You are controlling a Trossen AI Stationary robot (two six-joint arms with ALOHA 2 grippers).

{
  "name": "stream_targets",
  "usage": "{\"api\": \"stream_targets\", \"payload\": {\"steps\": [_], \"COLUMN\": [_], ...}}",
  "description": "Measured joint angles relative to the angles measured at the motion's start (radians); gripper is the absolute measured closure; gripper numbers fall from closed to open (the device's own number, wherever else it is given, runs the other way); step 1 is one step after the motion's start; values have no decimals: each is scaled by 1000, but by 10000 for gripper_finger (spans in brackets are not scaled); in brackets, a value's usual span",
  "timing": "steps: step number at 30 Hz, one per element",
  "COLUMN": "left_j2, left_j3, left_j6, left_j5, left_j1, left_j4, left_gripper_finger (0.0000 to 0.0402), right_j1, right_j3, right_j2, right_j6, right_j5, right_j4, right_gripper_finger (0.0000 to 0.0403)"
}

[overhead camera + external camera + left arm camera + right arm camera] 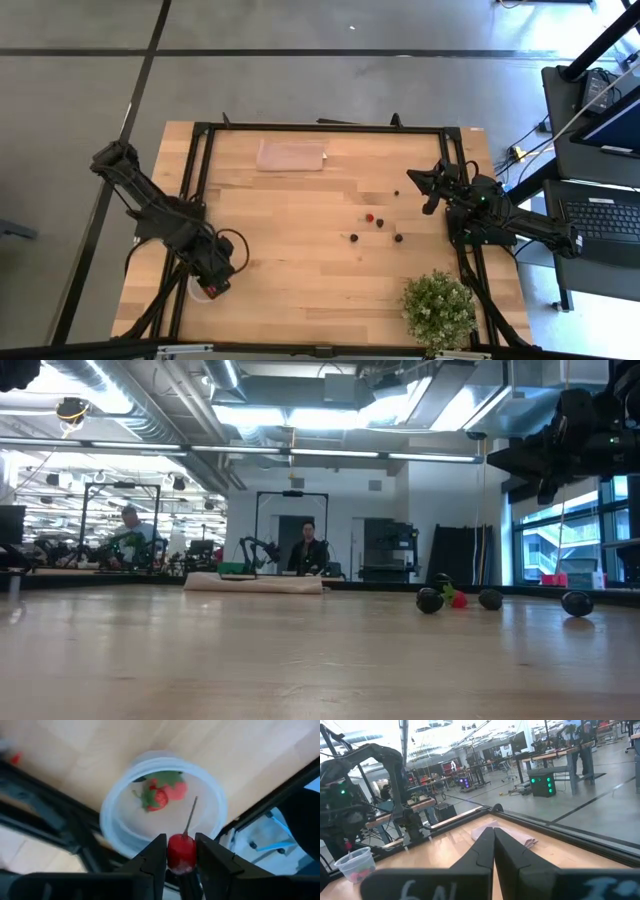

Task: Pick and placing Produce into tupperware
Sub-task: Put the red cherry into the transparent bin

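Pretty bright overall, light's coming from ceiling strip lights (pixel 300 415) and they blow out to white glare. The window (pixel 560 540) right of them is washed out too. Table (pixel 300 250) is evenly lit with only soft shadows. Left wrist view is blurry all over, especially the tub (pixel 162 805), and the table surface nearest the low camera is out of focus

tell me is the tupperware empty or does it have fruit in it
Not empty. The tupperware holds strawberries, and the left gripper holds a red cherry above it.
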Motion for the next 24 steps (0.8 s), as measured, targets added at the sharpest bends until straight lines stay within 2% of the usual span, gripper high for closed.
{"api": "stream_targets", "payload": {"steps": [6, 13, 24], "left_j2": [57, 67, 67], "left_j3": [0, 0, 0], "left_j6": [15, 32, 30], "left_j5": [-10, -34, -21], "left_j1": [-5, -5, -5], "left_j4": [4, 0, -18], "left_gripper_finger": [312, 322, 284], "right_j1": [0, 0, 0], "right_j3": [0, 0, 0], "right_j2": [0, 0, 0], "right_j6": [0, 19, 19], "right_j5": [0, 0, 0], "right_j4": [0, -1, -1], "right_gripper_finger": [389, 389, 389]}}
